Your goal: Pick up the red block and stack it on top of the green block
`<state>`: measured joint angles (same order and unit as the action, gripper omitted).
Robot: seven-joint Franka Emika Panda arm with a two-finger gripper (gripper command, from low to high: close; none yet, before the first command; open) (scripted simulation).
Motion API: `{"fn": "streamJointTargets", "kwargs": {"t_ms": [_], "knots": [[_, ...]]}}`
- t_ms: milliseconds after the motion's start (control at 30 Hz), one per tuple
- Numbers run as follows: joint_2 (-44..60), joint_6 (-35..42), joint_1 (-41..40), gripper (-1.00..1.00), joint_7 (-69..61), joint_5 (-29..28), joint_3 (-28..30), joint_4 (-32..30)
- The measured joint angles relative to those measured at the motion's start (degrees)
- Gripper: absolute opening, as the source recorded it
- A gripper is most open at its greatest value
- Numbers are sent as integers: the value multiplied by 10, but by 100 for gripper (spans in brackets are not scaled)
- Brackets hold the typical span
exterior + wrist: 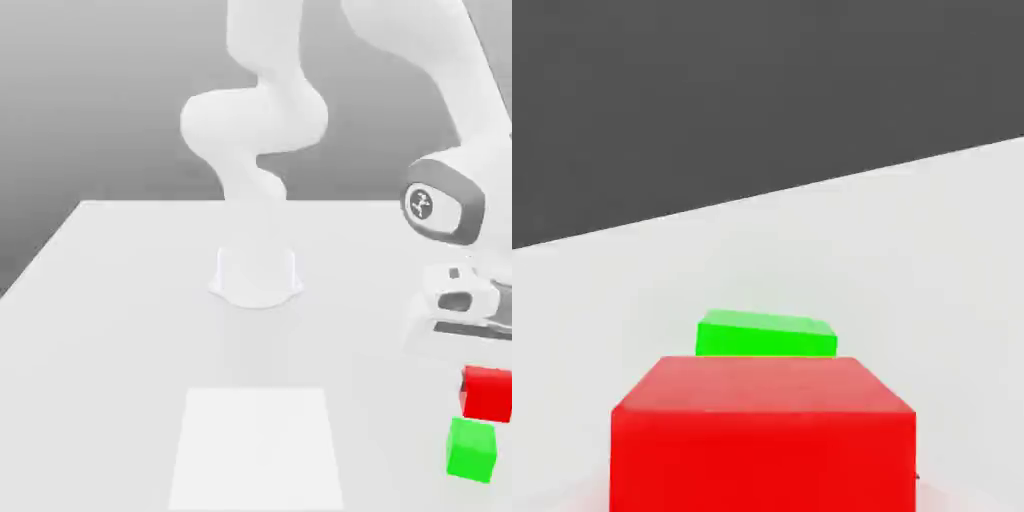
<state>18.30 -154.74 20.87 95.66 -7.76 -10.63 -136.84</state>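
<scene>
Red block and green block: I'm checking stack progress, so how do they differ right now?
The red block is red and hangs just under the hand, off the table; the green block is green and rests on the table. In the exterior view the red block sits above the green block, offset toward that view's right, not yet on it. Both are plain matte cubes of similar size.

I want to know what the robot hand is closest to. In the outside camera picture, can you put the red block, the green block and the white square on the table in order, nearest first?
1. red block, right under the gripper.
2. green block, just below the red one on the table.
3. white square, off toward the exterior view's left.
</scene>
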Motion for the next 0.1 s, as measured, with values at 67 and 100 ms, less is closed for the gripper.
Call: {"fn": "streamJointTargets", "kwargs": {"t_ms": [67,100], "knots": [[0,0,0,100,0,0,0,0],[0,0,0,100,0,0,0,0]]}}
